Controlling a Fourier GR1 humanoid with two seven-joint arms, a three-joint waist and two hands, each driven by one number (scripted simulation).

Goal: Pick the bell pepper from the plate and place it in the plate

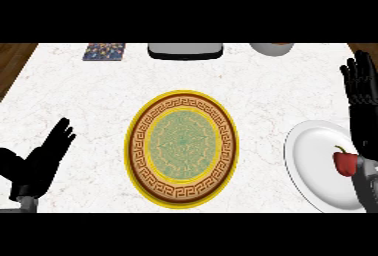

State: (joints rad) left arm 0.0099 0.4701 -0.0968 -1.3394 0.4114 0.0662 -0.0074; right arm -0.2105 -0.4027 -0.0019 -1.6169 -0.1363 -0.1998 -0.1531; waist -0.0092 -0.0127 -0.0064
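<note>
My left hand [46, 155] rests open near the tabletop's [88, 95] near left corner, fingers straight and holding nothing. In the middle of the tabletop lies the patterned plate [182, 148], yellow-rimmed with a brown key border and a green center; nothing sits on it, and I judge it to be where the pepper goes. Toward the right edge lies the white plate [314, 160], and the red bell pepper [344, 163] is on it, stem up, partly behind my right forearm. My right hand [362, 80] is open at the right edge, fingers up, well beyond the pepper and not touching it. So I judge nothing done yet: the grasp, the carry leftward and the placing all remain.

By count: two plates, one bell pepper. Along the far edge, one patterned mat [103, 51], one grey appliance [184, 51], one white bowl [272, 48].
</note>
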